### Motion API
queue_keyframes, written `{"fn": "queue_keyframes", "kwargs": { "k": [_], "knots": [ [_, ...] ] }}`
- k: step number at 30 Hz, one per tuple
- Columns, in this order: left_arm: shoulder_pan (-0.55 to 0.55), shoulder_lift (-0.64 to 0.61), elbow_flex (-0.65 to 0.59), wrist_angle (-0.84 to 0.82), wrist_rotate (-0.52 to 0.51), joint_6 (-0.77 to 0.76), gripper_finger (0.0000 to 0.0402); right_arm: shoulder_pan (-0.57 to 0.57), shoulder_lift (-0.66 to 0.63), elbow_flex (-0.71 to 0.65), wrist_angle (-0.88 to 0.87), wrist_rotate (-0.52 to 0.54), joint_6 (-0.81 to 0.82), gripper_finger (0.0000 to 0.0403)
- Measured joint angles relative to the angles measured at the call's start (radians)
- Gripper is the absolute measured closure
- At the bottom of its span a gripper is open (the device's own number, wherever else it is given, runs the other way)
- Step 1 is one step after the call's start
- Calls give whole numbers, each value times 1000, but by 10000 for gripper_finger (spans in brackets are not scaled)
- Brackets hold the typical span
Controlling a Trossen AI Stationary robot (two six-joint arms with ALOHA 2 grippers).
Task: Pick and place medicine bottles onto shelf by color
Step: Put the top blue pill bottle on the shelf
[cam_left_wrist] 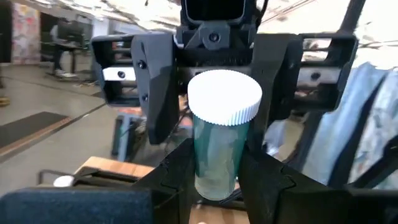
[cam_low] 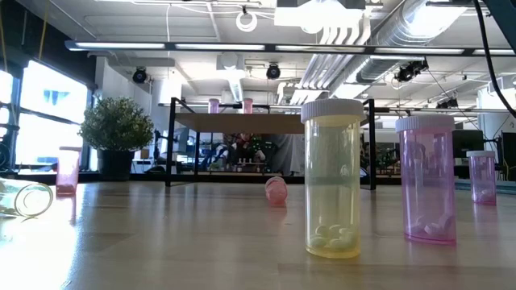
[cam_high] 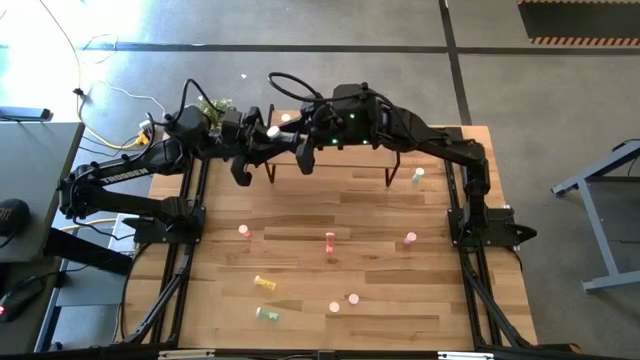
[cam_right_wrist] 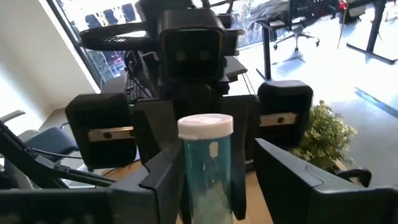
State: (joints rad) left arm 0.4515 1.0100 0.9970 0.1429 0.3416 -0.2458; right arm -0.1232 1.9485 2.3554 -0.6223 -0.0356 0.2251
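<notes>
Left gripper (cam_left_wrist: 214,177) fingers pinched green bottle (cam_left_wrist: 217,149) mid-body; right gripper (cam_right_wrist: 230,174) fingers spread beside it. Bottle light, rigid, slick; grip below cap.

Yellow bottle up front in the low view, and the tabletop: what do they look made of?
Yellow bottle: looks like clear tinted plastic with a glossy finish; the room shows through its wall and pale pills are visible at the bottom. Its white cap seems to be opaque ribbed plastic. Tabletop: light wood planks, smooth, probably sealed, since it carries soft reflections of the bottles.
</notes>
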Motion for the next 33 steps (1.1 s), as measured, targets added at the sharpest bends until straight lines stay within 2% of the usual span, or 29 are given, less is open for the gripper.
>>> {"fn": "queue_keyframes", "kwargs": {
  "k": [12, 23, 30, 33],
  "knots": [
    [1, 6, 0, -119, -141, 116, 306, -28, -58, 0, -187, 0, -63, 217],
    [6, 99, 0, -196, -148, 179, 306, -67, -67, 0, -301, -3, -228, 217],
    [5, 181, 0, -196, -167, 195, 306, -119, -67, 0, -371, -165, -295, 217],
    [5, 206, 0, -185, -170, 208, 307, -134, -65, 0, -389, -201, -351, 217]
  ]
}}
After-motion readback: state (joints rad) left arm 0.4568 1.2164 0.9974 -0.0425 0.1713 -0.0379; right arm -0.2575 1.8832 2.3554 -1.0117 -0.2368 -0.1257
